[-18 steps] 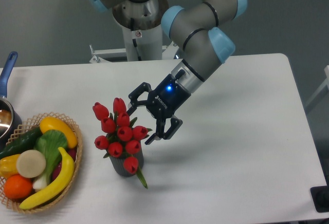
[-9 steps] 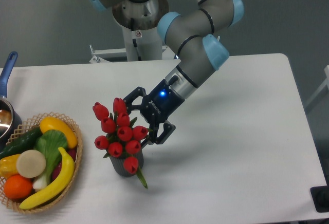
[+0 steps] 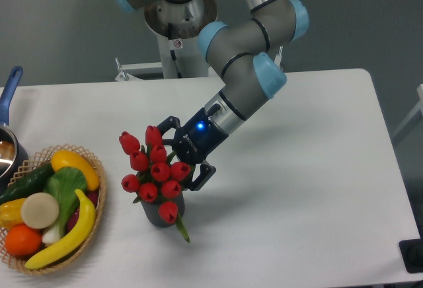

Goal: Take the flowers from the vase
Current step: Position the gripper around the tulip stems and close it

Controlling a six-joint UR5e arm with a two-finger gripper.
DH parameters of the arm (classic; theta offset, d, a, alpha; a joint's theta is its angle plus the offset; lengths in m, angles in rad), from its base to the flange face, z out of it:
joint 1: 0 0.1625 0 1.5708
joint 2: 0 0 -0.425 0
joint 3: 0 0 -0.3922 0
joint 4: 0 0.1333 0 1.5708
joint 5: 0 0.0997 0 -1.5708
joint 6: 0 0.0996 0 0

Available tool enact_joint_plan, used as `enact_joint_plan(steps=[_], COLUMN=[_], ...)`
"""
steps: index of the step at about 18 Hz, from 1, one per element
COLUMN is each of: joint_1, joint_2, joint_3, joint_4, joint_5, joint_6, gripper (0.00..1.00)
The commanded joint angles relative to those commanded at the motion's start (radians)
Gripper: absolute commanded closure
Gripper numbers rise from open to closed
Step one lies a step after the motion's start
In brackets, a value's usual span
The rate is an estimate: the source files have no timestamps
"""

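The flowers (image 3: 153, 171), a bunch of red tulip buds with green leaves, stand in the vase (image 3: 162, 215), a small dark grey ribbed cylinder near the table's front. My gripper (image 3: 177, 158) reaches in from the right at bud height. It is open, and its dark fingers (image 3: 200, 174) bracket the right side of the bunch. One finger shows above the buds and one below right. The fingertips sit behind the buds, so contact with the stems cannot be told.
A wicker basket (image 3: 98, 185) of fruit and vegetables sits at the front left. A blue-handled metal pot (image 3: 8, 136) stands at the left edge. The robot base (image 3: 178, 30) rises behind the table's back edge.
The gripper has moved left and slightly down toward the flowers, staying open. Its fingers now reach around the right side of the bunch. Flowers and vase have not moved.
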Motion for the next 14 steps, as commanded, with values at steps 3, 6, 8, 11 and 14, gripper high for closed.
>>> enact_joint_plan(steps=[3,6,8,11,14], joint_1=[-0.014,-0.014,-0.014,-0.014,-0.012], joint_2=[-0.003,-0.002,0.0,0.0,0.002], joint_3=[0.0,-0.005,-0.006,-0.006,-0.009], joint_4=[0.008,0.008,0.009,0.009,0.009], joint_5=[0.0,-0.002,-0.003,-0.003,-0.006], joint_6=[0.003,0.002,0.002,-0.004,-0.009], gripper=[0.0,0.09,0.2,0.34,0.42])
